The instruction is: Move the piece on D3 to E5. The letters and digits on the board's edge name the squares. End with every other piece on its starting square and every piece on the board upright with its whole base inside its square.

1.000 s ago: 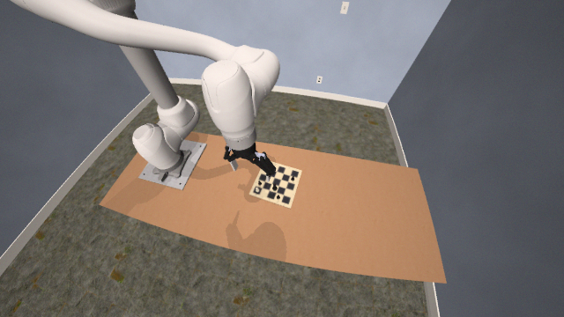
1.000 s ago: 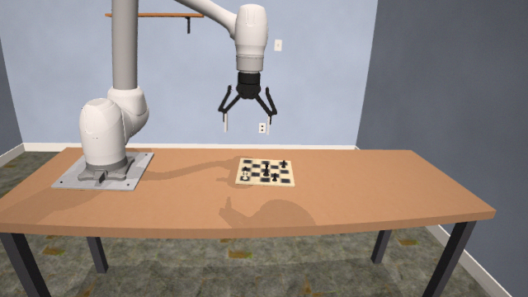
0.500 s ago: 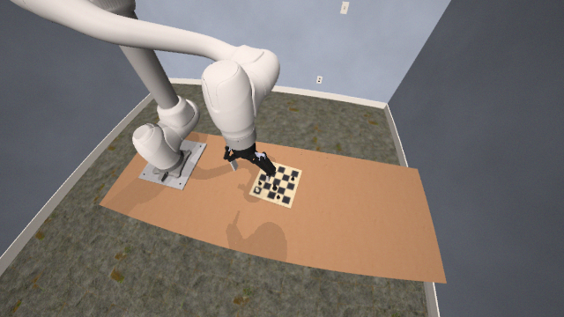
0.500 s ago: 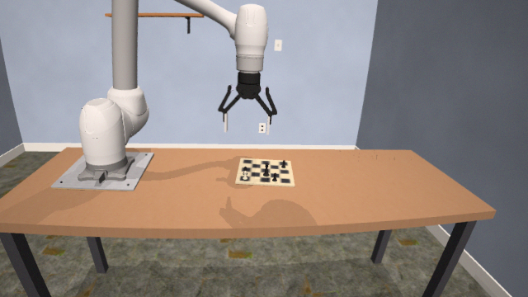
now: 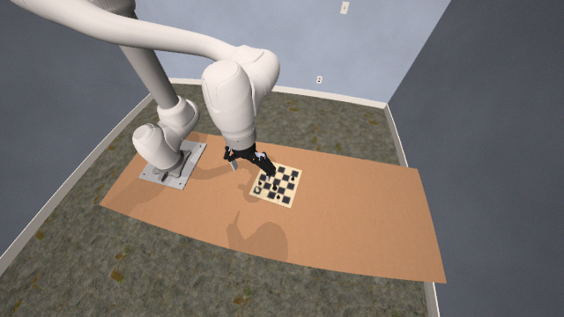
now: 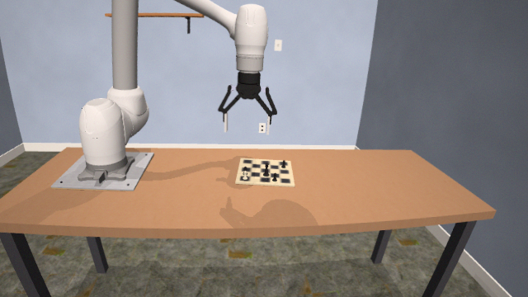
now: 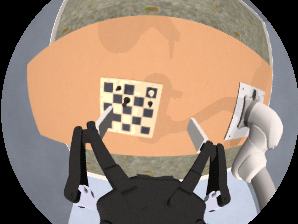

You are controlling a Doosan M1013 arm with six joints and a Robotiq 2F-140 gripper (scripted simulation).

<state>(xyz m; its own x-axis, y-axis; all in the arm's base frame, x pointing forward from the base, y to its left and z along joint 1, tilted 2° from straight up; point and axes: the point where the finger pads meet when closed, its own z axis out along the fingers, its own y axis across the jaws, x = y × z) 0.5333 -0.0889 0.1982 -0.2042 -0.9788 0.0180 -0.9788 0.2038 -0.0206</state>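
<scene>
A small chessboard [image 5: 270, 198] [image 6: 264, 184] [image 7: 133, 83] lies on the brown table [image 5: 352, 220] [image 6: 371, 186]. Several pieces stand upright on it. A tall black piece [image 5: 274, 187] [image 6: 266, 169] [image 7: 125, 100] is near the middle, and a white piece [image 5: 257, 189] [image 6: 245, 176] [image 7: 153, 92] is at the edge nearest the arm's base. Other black pieces [image 6: 284, 163] [image 6: 275, 177] stand on the far side. The edge labels are too small to read. My gripper [image 5: 251, 166] [image 6: 247, 129] [image 7: 152, 118] is open and empty. It hangs high above the board's base-side edge.
The arm's base [image 5: 172, 176] [image 6: 103, 173] is bolted on a grey plate at the table's left end. A wall shelf [image 6: 153, 15] hangs behind the arm. The table's front edge curves, and a floor lies below.
</scene>
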